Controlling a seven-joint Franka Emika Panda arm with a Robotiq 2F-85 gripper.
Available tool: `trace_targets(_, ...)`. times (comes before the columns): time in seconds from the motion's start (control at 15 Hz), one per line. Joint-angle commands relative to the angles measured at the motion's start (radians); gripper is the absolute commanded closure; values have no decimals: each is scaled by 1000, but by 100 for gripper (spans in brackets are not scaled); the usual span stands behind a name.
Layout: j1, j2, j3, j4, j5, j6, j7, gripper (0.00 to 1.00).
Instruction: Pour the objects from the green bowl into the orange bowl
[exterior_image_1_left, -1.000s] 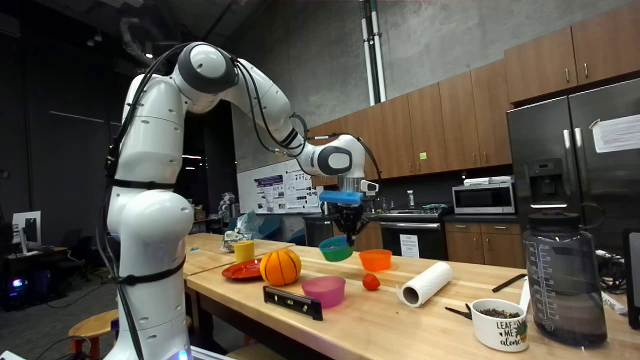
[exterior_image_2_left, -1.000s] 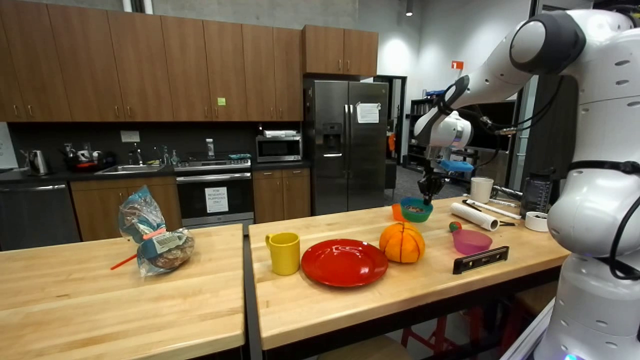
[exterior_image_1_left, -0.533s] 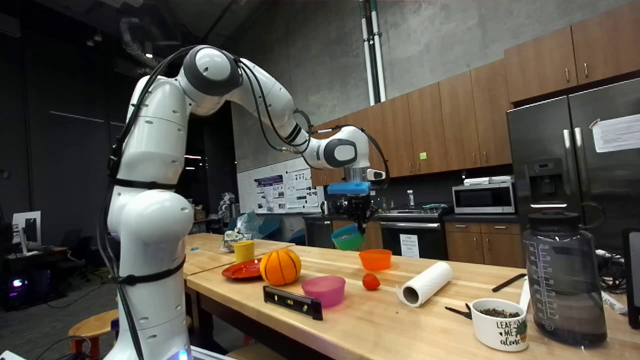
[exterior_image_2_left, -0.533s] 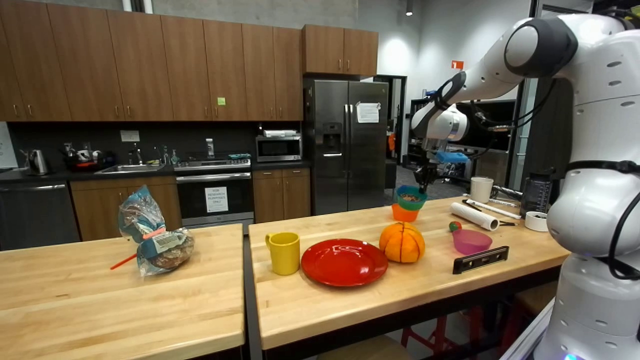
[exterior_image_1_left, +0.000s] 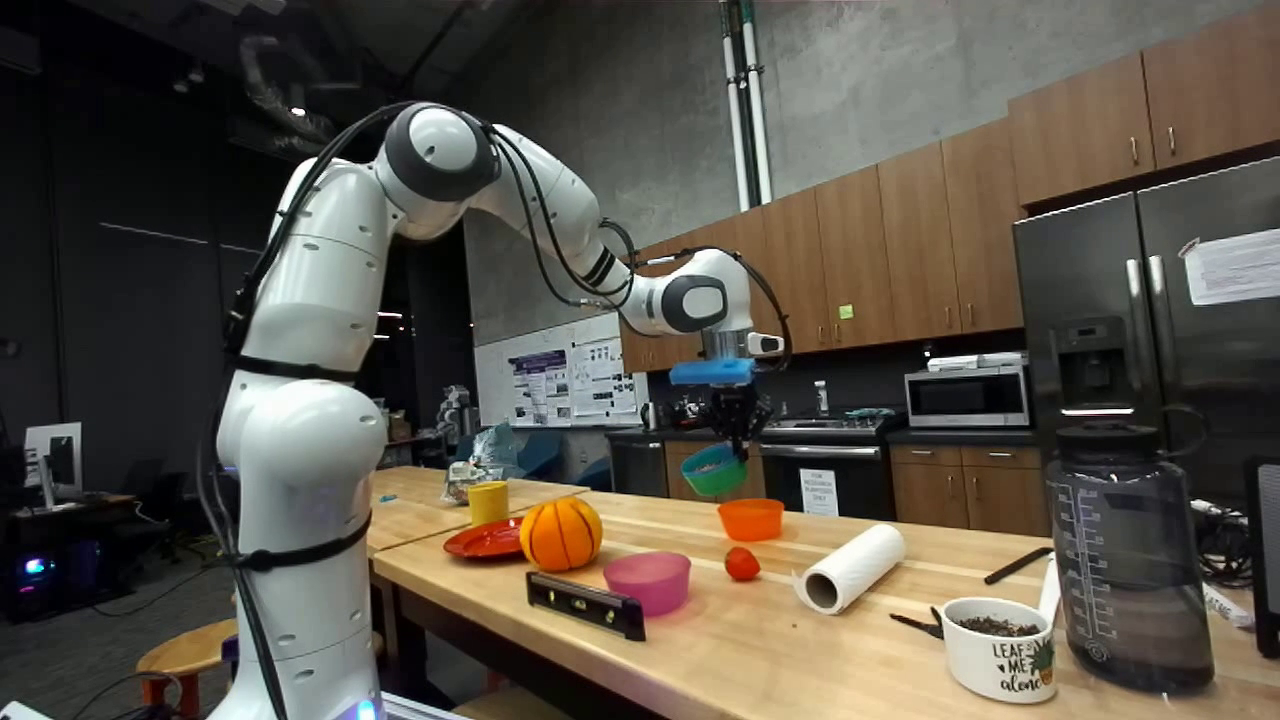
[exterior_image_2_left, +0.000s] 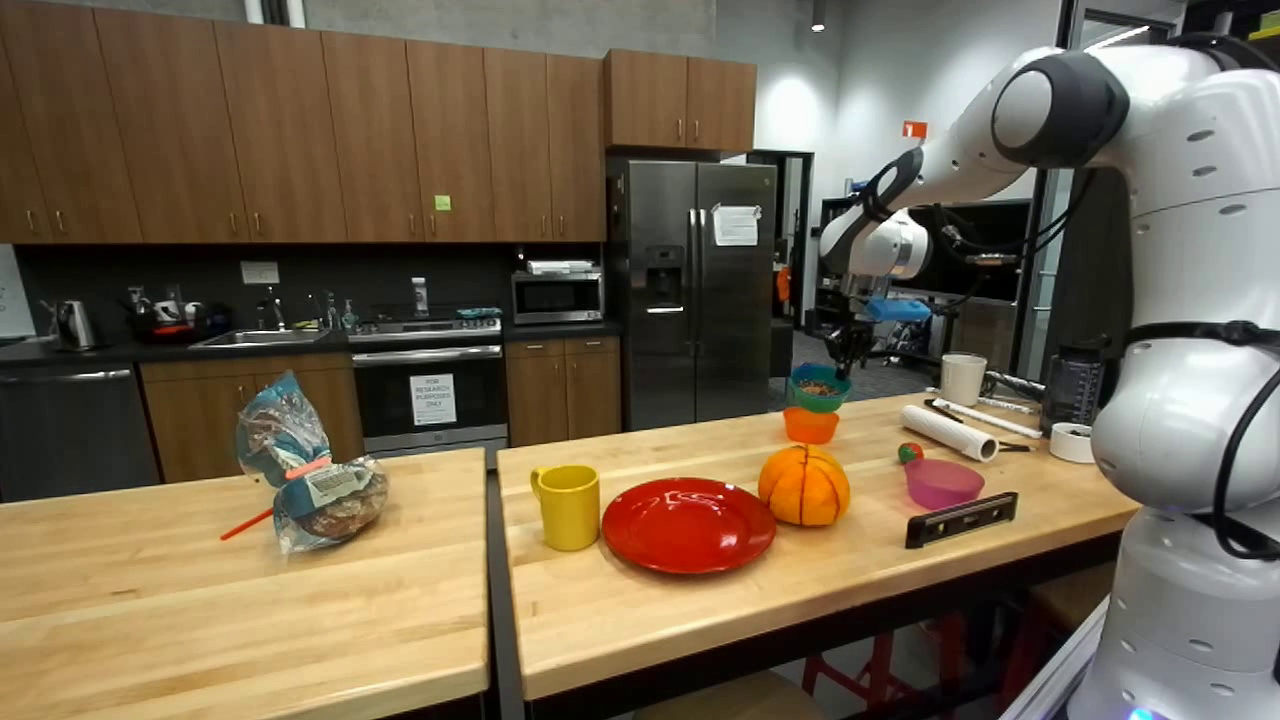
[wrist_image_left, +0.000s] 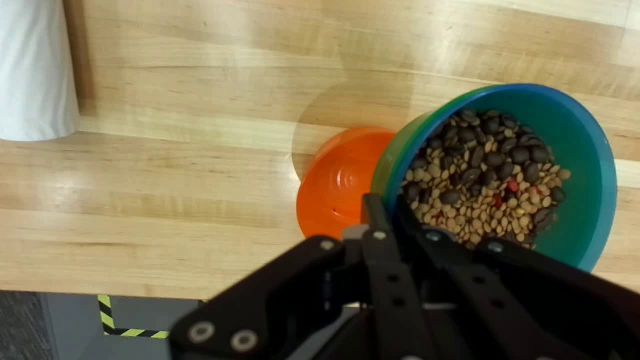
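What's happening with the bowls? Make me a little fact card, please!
Held up: green bowl, tilted a little, rim between the fingers
Inside it: dark bean-like bits, tan bits, a few red bits
Pouring target: orange bowl on the table, lower than the green bowl
Bits falling: none visible
Nearby: pink bowl, orange ball, white paper roll

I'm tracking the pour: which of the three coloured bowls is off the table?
The green bowl, held by its rim in the gripper, with small mixed bits inside; the orange bowl and pink bowl stand on the table.

Cup (exterior_image_1_left: 998, 655): "LEAF ME alone"; oven (exterior_image_2_left: 480, 398): "RESEARCH PURPOSES ONLY"
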Motion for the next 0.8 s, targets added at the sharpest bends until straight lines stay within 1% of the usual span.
trace_targets(0.0, -23, 16, 11, 39, -26, -12, 25, 99)
trace_targets(0.07, -23, 6, 20, 12, -8, -2, 8, 94)
trace_targets(0.67, -26, 14, 20, 22, -15, -2, 13, 94)
trace_targets(0.73, -26, 14, 20, 23, -15, -3, 14, 99)
